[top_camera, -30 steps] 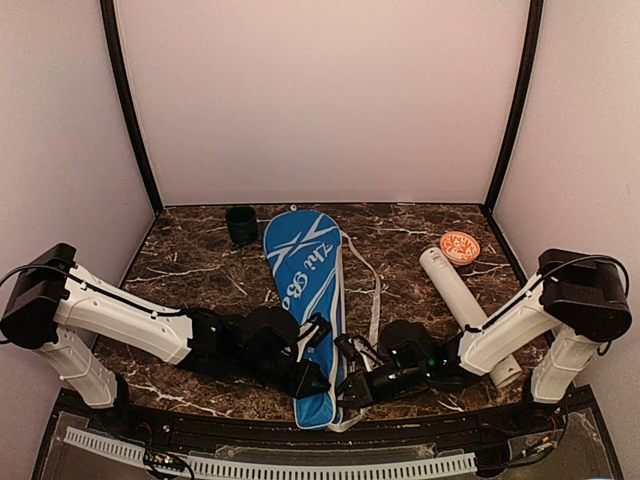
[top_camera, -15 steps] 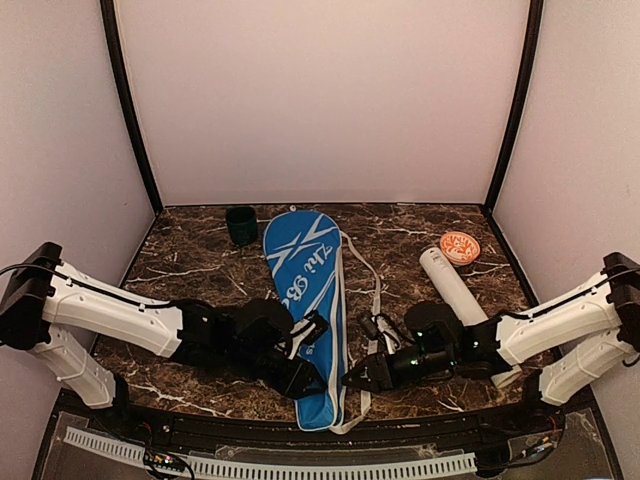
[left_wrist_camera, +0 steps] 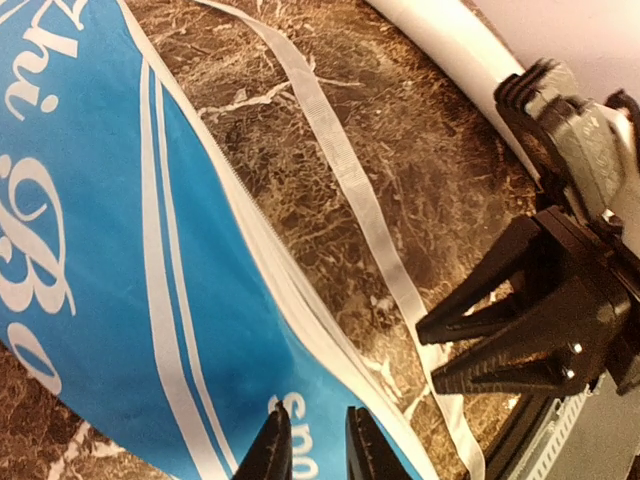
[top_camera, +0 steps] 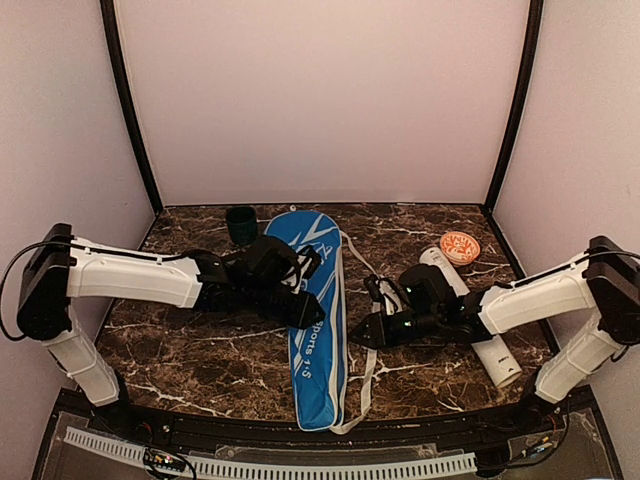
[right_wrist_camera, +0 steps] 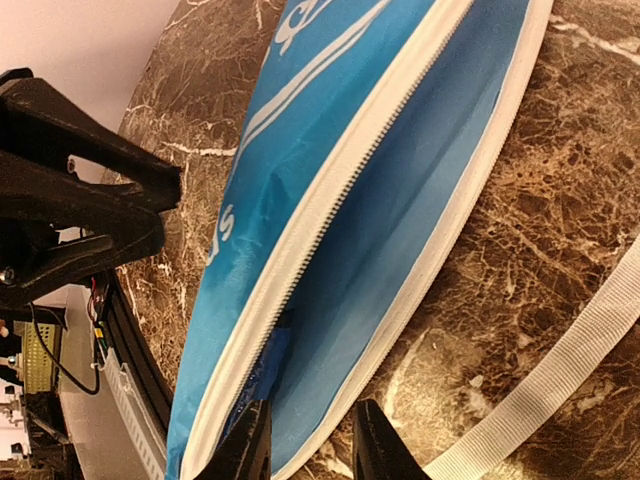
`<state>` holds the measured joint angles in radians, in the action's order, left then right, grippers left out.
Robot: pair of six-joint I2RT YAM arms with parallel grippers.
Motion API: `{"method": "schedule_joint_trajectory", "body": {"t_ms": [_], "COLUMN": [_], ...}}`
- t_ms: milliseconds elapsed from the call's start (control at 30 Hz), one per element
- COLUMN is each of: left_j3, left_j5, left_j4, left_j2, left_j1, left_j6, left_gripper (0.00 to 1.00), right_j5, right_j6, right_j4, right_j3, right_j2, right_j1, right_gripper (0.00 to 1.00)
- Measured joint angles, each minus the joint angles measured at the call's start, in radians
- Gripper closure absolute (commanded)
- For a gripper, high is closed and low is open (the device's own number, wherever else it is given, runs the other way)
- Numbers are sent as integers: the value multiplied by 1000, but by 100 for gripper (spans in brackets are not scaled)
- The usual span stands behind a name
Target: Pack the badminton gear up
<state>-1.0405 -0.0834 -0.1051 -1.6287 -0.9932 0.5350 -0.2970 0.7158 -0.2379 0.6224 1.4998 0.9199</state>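
One blue racket bag [top_camera: 320,385] with white lettering lies flat and lengthwise at the middle of the brown marbled table [top_camera: 200,350]. Its broad end is toward the back wall and its narrow end toward the near edge.
- Zip [right_wrist_camera: 380,140]: white-taped, running along the bag's side. It gapes a little near the right fingers, where a darker blue shape [right_wrist_camera: 268,355] shows inside; what it is cannot be told.
- Strap [top_camera: 376,285]: white webbing, trailing loose on the table along the bag's right side.

One long white tube [top_camera: 440,270] lies right of the bag and well apart from it, slanting from the back toward the near right. The right arm crosses over it.

One round orange-and-white disc [top_camera: 460,246] sits just beyond the tube's far end.

One small dark cup [top_camera: 241,224] stands upright by the bag's broad end, on its left.

Left gripper [left_wrist_camera: 318,425]: over the bag's midsection and above the lettering, fingers parted narrowly with nothing between them.

Right gripper [right_wrist_camera: 311,415]: at the bag's right edge, fingers parted narrowly and holding nothing. The white-piped edge shows in the gap; whether they touch it cannot be told.
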Motion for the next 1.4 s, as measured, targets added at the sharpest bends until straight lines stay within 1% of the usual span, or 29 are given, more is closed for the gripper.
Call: {"method": "schedule_joint_trajectory", "body": {"t_ms": [133, 200, 333, 467, 600, 700, 833, 900, 933, 1000, 1100, 1167, 1267, 1400], "left_j3": [-86, -111, -149, -170, -160, -102, -15, 0, 0, -7, -85, -166, -304, -451], "left_j5": [-3, -6, -5, 6, 39, 53, 58, 49, 41, 18, 18, 33, 61, 108], "left_j4": [-13, -25, -76, -110, -143, -164, -180, -180, -171, -140, -130, -130, -130, -156], "left_j2": [-139, -192, -273, -288, -280, -232, -129, -74, -51, -16, -31, -78, -183, -327], "left_j1": [3, 3, 3, 3, 4, 18, 67, 99, 116, 151, 183, 191, 190, 190], "left_j6": [-26, -36, -57, -80, -107, -130, -163, -176, -181, -188, -211, -224, -243, -256], "left_gripper": [81, 82, 82, 83, 82, 78, 64, 57, 52, 48, 46, 46, 46, 45], "right_j5": [-26, -42, -77, -102, -110, -116, -130, -132, -134, -125, -98, -70, -23, 37], "right_j6": [1, 3, 26, 47, 73, 103, 148, 163, 168, 175, 171, 151, 101, 30], "right_j4": [-9, -21, -93, -167, -243, -304, -373, -405, -419, -449, -452, -432, -369, -264], "right_j3": [3, 3, 2, 2, 39, 67, 123, 132, 128, 96, 12, -27, -31, -6], "right_j2": [51, 75, 155, 244, 311, 361, 434, 446, 443, 413, 309, 225, 131, 78], "right_j1": [-7, -9, -10, 7, 51, 90, 159, 182, 189, 187, 136, 80, 5, -58], "right_gripper": [74, 77, 82, 85, 85, 84, 83, 83, 82, 81, 79, 79, 79, 78]}}
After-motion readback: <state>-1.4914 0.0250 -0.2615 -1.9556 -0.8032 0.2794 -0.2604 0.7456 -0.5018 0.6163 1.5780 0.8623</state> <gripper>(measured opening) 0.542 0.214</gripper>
